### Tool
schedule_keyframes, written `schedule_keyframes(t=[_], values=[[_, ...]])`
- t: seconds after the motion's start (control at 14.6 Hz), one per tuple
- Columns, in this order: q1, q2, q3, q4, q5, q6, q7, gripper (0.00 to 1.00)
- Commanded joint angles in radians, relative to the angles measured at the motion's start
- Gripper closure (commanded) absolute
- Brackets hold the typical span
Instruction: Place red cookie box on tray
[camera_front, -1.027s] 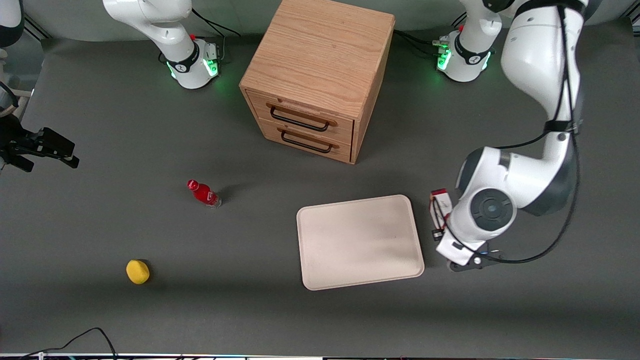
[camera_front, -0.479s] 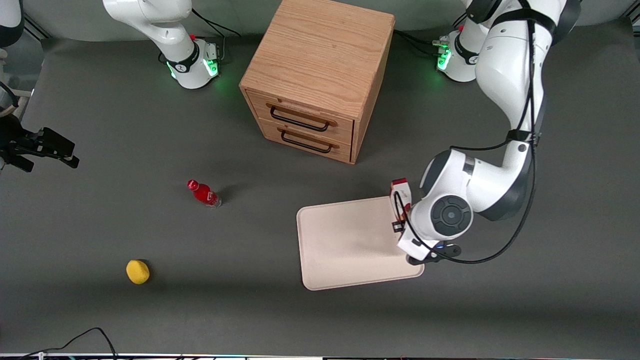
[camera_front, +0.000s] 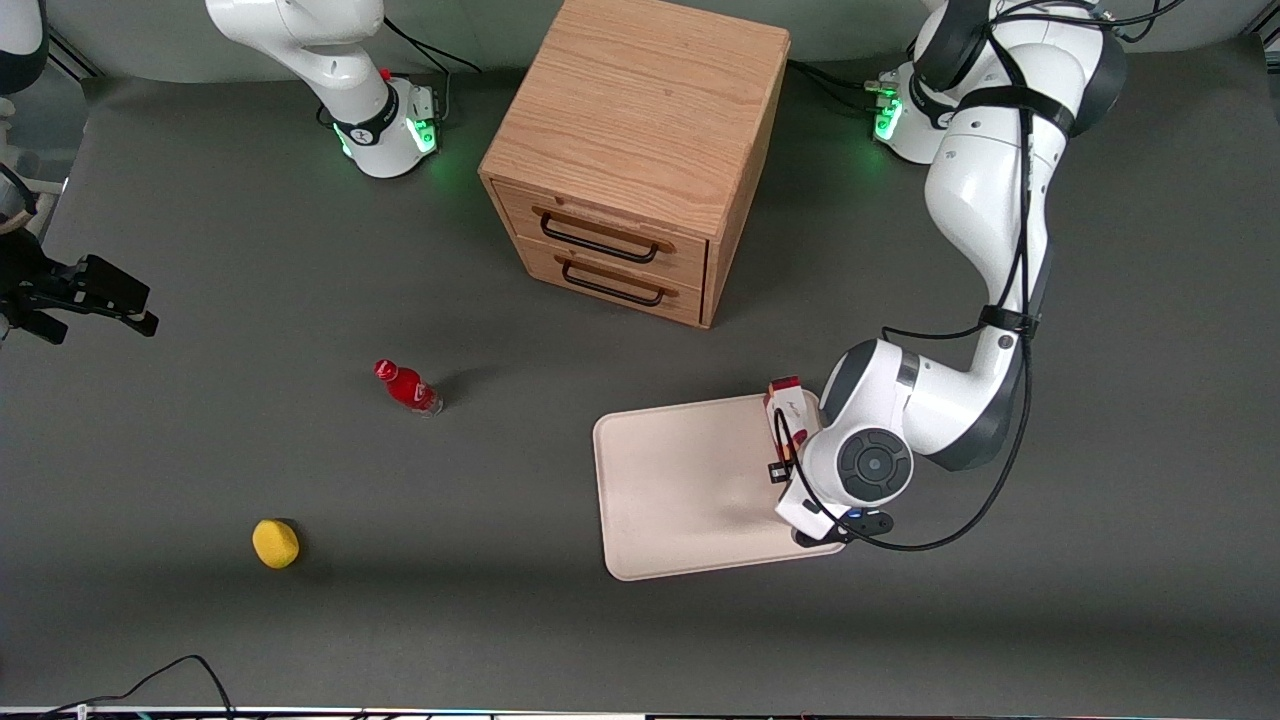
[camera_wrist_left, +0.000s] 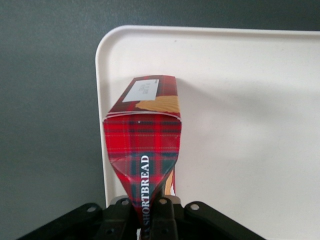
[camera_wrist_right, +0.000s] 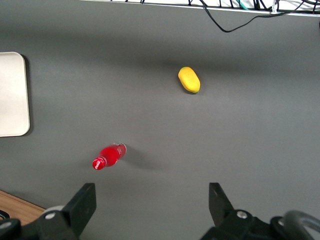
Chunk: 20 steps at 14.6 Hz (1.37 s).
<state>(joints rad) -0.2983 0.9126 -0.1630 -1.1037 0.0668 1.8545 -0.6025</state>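
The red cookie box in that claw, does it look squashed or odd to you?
Yes. The gripper, over the tray near its edge, is shut on the red cookie box, and the cardboard pinches to a narrow wedge between the fingers.

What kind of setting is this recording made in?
Likely a robot lab tabletop: a grey mat, a small wooden drawer cabinet, and the tool holding a red cookie box over a tray.

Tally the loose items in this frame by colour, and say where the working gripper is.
Red: 2, red cookie box, small bottle
Cream-white: 1, tray
Yellow: 1, lemon-like object
Total: 4
The gripper is shut on the box above the tray.
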Motion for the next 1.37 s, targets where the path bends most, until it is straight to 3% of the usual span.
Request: schedule_keyframes(t=[0.0,0.41,0.62,1.1,1.3], values=[[-0.007,-0.007,0.005,0.035,0.028,-0.004,0.023,0.00],[0.028,-0.127,0.008,0.031,0.093,-0.085,0.032,0.00],[0.103,-0.309,0.007,-0.017,0.100,-0.283,0.243,0.00],[0.349,-0.828,0.007,-0.456,0.030,-0.305,0.682,0.00],[0.375,-0.986,0.008,-0.588,0.013,-0.305,0.711,0.00]])
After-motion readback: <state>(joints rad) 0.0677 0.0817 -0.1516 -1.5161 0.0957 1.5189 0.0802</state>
